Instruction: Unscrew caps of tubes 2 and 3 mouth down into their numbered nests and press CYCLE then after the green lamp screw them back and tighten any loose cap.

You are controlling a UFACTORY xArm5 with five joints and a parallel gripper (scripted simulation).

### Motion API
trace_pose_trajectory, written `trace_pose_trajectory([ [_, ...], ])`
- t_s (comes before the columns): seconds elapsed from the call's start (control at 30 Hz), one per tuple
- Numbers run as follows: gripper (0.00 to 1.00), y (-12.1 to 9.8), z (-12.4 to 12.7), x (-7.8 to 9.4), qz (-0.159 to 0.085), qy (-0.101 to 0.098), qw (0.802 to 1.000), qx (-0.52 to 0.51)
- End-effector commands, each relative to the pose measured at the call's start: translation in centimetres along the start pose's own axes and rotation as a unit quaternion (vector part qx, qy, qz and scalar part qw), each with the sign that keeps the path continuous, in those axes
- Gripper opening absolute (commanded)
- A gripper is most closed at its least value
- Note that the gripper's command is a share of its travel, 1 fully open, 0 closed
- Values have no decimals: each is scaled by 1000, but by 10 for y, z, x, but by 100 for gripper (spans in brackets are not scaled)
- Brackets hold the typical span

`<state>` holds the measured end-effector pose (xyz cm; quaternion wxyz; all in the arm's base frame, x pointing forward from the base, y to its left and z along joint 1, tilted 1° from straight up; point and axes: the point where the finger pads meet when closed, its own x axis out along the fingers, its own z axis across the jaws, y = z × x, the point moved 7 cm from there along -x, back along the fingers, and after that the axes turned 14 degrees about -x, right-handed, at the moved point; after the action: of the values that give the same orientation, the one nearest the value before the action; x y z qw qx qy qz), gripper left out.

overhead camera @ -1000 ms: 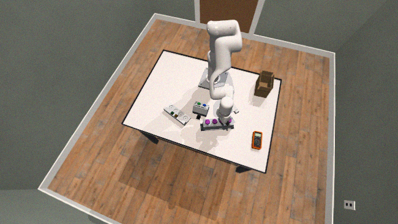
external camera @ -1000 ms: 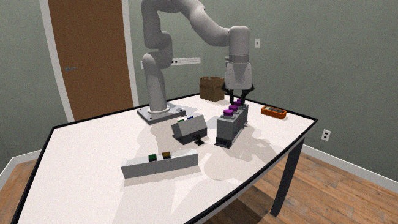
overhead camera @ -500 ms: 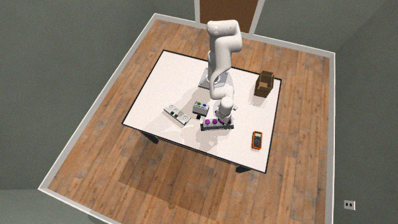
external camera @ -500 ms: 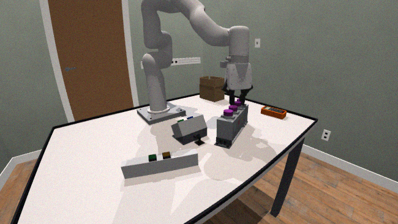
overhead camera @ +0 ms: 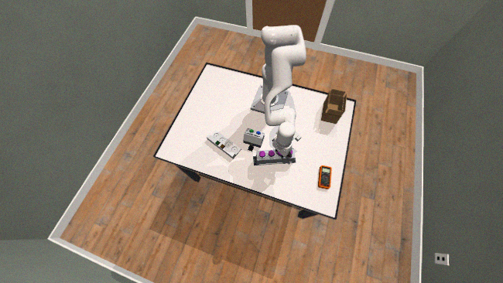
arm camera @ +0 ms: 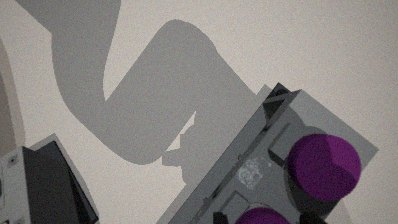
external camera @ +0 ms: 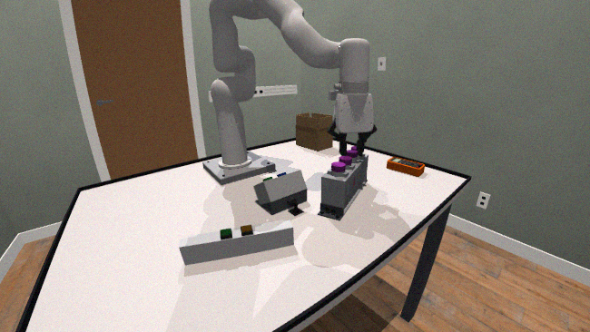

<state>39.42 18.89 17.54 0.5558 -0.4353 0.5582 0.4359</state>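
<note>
tool (external camera: 352, 146) over far end of decapping station (external camera: 341, 187)
fingers part open straddling a purple cap (external camera: 352, 152), gripping nothing; four caps on tubes, station mid worktop (external camera: 136, 218) beside key housing (external camera: 281, 187).

White rounded arm (external camera: 290, 27), dark-fingered hand (external camera: 353, 144)

White arm (external camera: 290, 27) arches up from its base, forearm reaching outward, wrist pointing straight down. Gripper (external camera: 352, 144) low over the table, black fingers (external camera: 341, 138) parted partway, gripping nothing.
</note>
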Motion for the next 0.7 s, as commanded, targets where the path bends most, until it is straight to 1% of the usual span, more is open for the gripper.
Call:
trace_pose_trajectory([
  [0.0, 46, -1, 1, -2, -4, 1, 990, 139],
  [0.07, 46, -1, 1, -2, -4, 1, 990, 139],
  [0.1, 46, -1, 1, -2, -5, 1, 982, 190],
  [0.13, 46, -1, 1, -2, -5, 1, 976, 216],
  [0.27, 46, -1, 1, -2, -5, 0, 958, 287],
  [0.4, 46, -1, 1, -2, -5, 0, 932, 363],
  [0.57, 46, -1, 1, -2, -5, 0, 893, 450],
  [0.67, 46, -1, 1, -2, -5, 0, 893, 450],
])
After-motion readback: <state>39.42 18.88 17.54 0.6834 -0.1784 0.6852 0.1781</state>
